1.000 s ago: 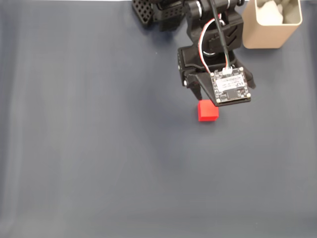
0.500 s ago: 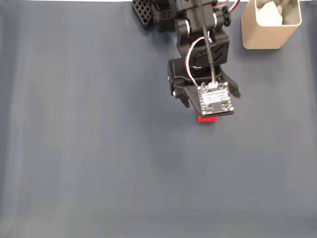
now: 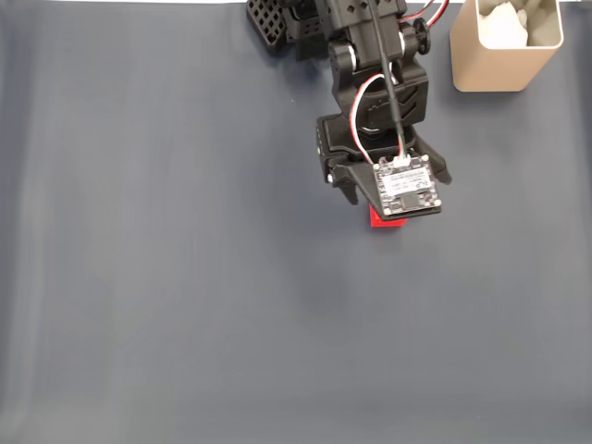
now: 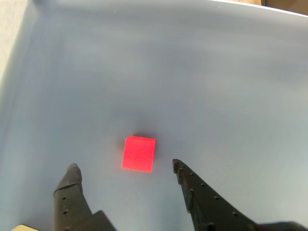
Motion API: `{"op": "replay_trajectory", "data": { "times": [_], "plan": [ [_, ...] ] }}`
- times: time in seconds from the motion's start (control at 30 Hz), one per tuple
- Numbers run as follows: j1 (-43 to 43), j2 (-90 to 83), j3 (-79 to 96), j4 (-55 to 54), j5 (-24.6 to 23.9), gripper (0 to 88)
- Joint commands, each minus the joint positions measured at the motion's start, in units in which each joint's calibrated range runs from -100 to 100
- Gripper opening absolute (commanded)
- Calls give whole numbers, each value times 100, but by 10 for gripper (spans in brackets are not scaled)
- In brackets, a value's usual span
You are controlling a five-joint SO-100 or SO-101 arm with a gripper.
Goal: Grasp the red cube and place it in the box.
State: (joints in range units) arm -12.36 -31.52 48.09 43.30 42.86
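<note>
Since one second earlier, your arm had swung over the red cube [image 3: 386,223], so that in the fixed view its wrist board covered all but a red sliver at the board's lower edge; over the last half second it barely shifted. Fixed view: the cube lay on the dark mat [image 3: 166,277], well apart from the box [image 3: 504,55] at upper right. Wrist view: the gripper [image 4: 124,173] stood apart, empty, with the cube [image 4: 138,154] just ahead of the fingertips, roughly centred between them and touching neither. You judged that a short advance would bring the cube between the fingers.
</note>
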Motion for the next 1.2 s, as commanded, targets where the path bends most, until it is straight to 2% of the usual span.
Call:
{"op": "replay_trajectory", "data": {
  "times": [0.0,1.17],
  "plan": [
    [-81,32,32,-181,-15,455],
    [-308,551,132,-748,-59,466]
  ]
}}
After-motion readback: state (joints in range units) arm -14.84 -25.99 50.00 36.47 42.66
